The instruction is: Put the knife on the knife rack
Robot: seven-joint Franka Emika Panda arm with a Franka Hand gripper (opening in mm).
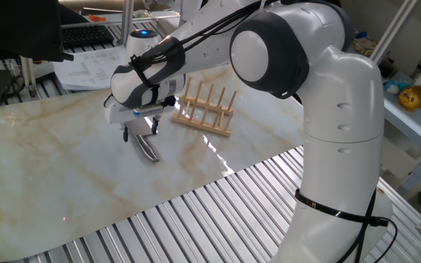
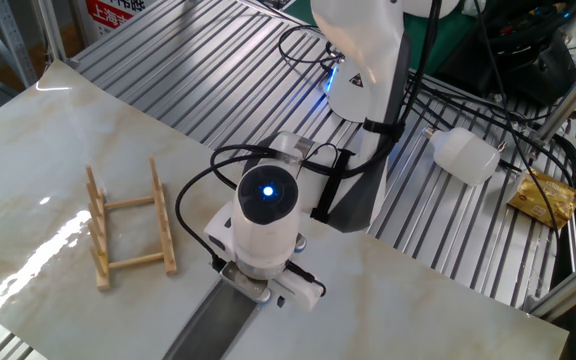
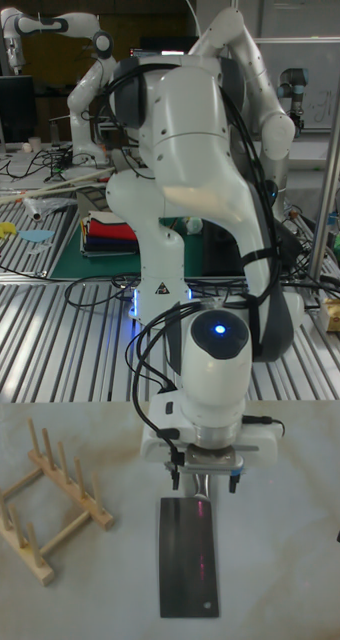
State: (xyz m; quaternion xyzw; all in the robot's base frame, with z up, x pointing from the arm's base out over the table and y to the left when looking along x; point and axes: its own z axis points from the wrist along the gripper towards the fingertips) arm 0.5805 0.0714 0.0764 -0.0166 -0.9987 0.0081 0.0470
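One fixed camera is looking down from beside the arm's base, facing toward 7 o'clock across the marble table (image 1: 42, 168). The other is looking steeply down from the opposite side, toward 11 o'clock. The tall camera is sitting low and close, facing 12 o'clock. All three are sharing the knife rack (image 1: 205, 108) (image 2: 128, 232) (image 3: 45, 500).
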